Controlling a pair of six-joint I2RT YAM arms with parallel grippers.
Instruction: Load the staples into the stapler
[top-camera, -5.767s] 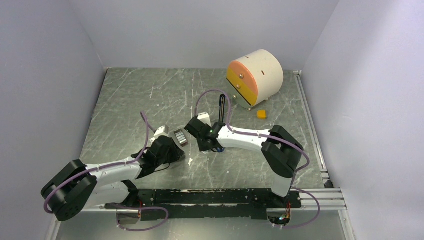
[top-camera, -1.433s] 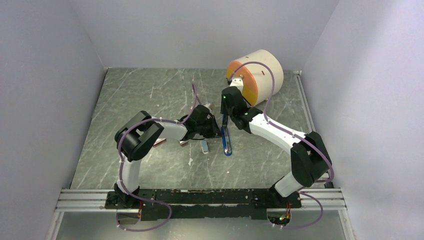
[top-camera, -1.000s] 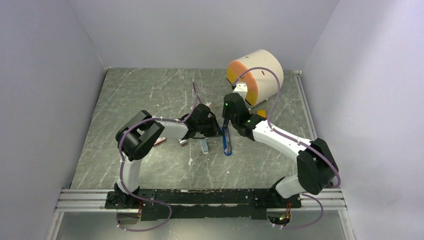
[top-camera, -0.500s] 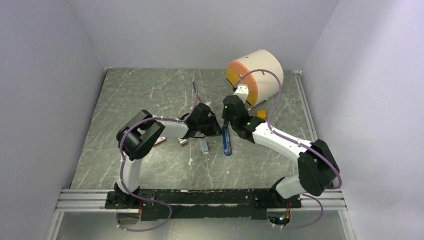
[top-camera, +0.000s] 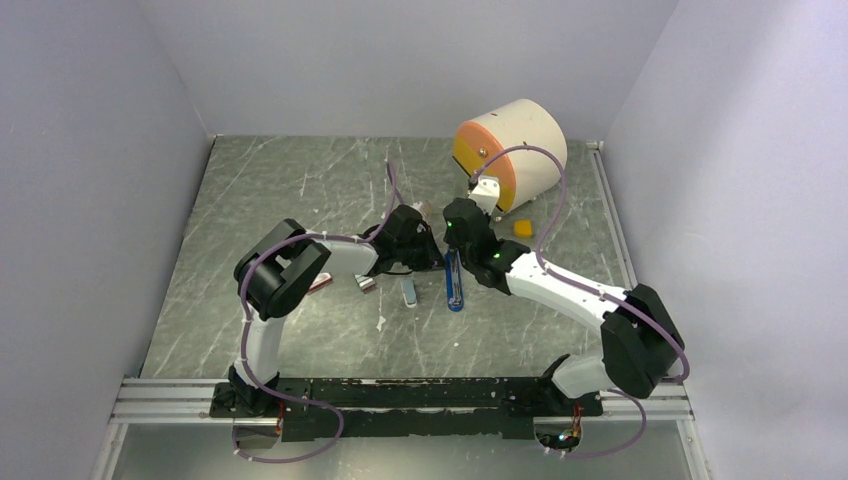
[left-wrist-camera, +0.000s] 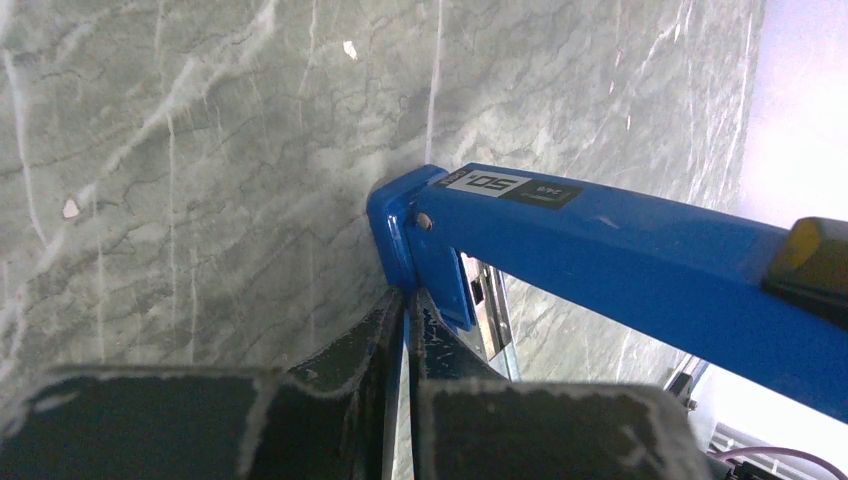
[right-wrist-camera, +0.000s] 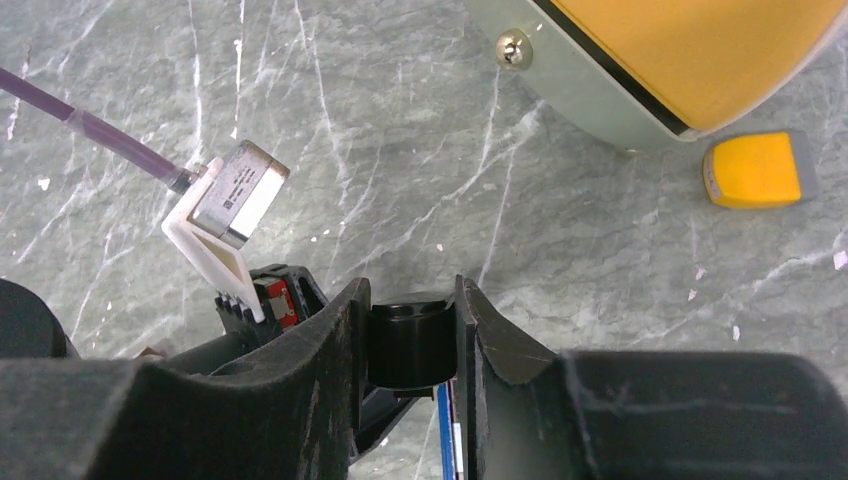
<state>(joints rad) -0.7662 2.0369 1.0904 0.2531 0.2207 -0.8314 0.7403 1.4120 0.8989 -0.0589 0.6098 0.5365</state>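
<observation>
Marbled table (top-camera: 300, 180) edges lie well apart from the stapler (top-camera: 454, 284).

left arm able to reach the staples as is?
Probably not yet. The left pincer is shut on the hinge end of the stapler, and the staples lie back beside its forearm, behind the pincer. It would need to let go and pull back first.

The right claw (right-wrist-camera: 412, 340) has moved nearer along the stapler (top-camera: 455, 288).

- Soft, even light from above; faint shadows on grey marbled table top (top-camera: 300, 200).
- Blown out white at left wrist view's right edge (corner worst).
- Blurred up close: scuffed black left fingers (left-wrist-camera: 340, 400).
</observation>
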